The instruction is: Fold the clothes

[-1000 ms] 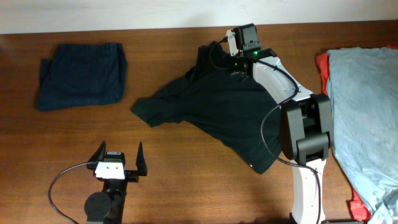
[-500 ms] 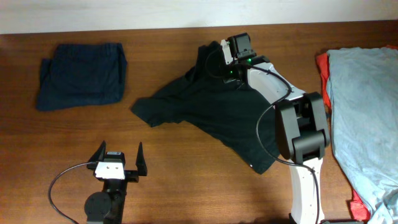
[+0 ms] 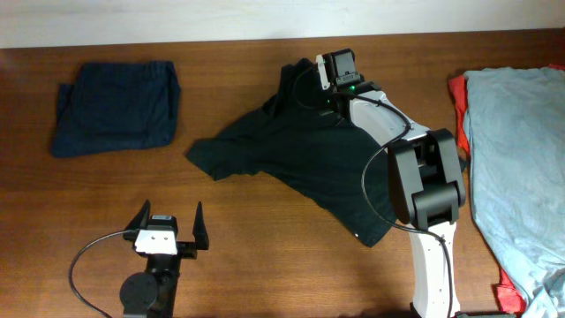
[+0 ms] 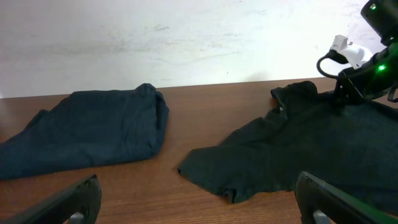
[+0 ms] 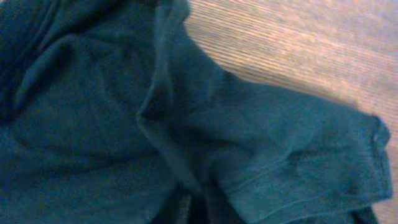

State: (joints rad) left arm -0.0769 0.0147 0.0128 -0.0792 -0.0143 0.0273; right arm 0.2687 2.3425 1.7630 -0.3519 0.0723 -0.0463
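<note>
The black T-shirt (image 3: 300,150) lies crumpled and spread across the middle of the wooden table; it also shows in the left wrist view (image 4: 298,155). My right gripper (image 3: 322,81) is down on its far edge by the collar. In the right wrist view no fingers show, only a close-up of the dark fabric (image 5: 93,124) at my right gripper (image 5: 198,208), which is still closing. My left gripper (image 3: 169,214) is open and empty above bare wood, near the front left, well short of the shirt's sleeve (image 4: 230,186).
A folded dark navy garment (image 3: 115,106) lies at the back left. A light grey-blue garment (image 3: 521,159) lies over a red one (image 3: 459,97) at the right edge. The right arm (image 3: 424,177) stretches over the shirt's right side.
My right gripper has moved straight down a little, settling onto the shirt's far edge. The left arm and the other garments have not moved.
</note>
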